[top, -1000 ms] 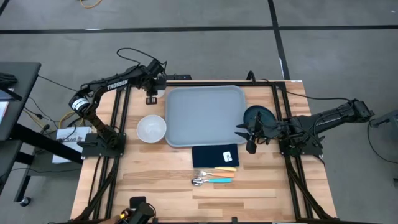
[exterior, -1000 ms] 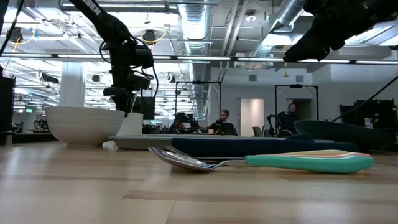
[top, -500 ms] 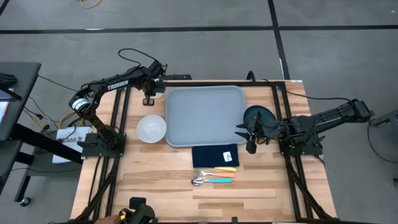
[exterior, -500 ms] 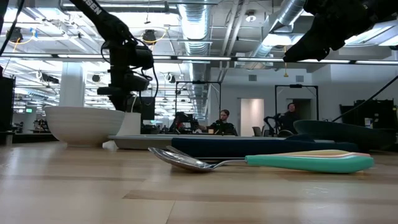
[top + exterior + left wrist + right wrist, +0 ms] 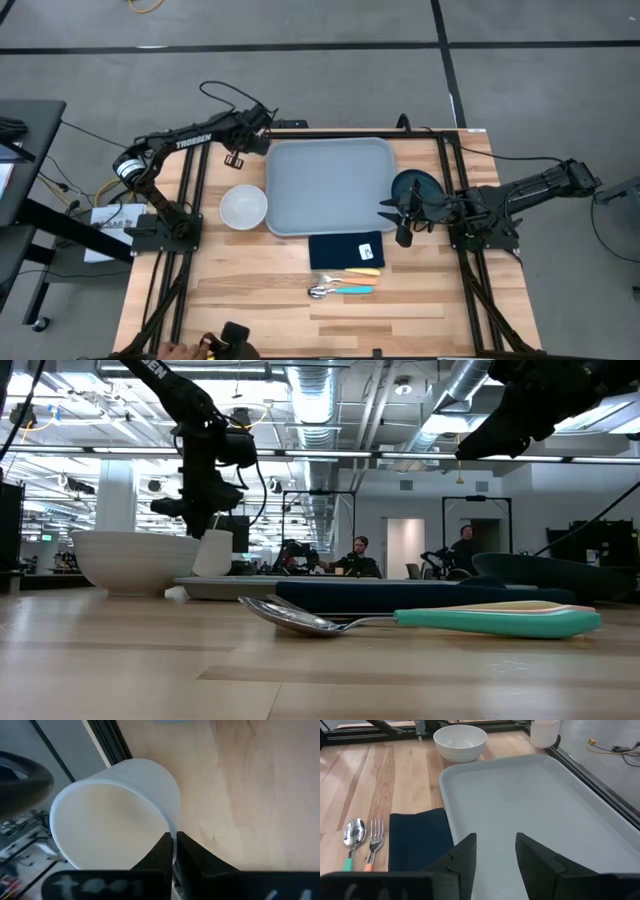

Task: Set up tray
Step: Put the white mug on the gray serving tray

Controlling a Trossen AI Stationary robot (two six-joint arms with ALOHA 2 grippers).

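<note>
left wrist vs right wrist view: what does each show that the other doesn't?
Left wrist only: the left claw shut on the rim of the white cup, seen from above its mouth.
Right wrist only: the tray, bowl, napkin, spoon and fork, with the right claw open over the tray.
Both: the cup, which shows at the tray's far corner in the right wrist view, and the wooden table.
</note>
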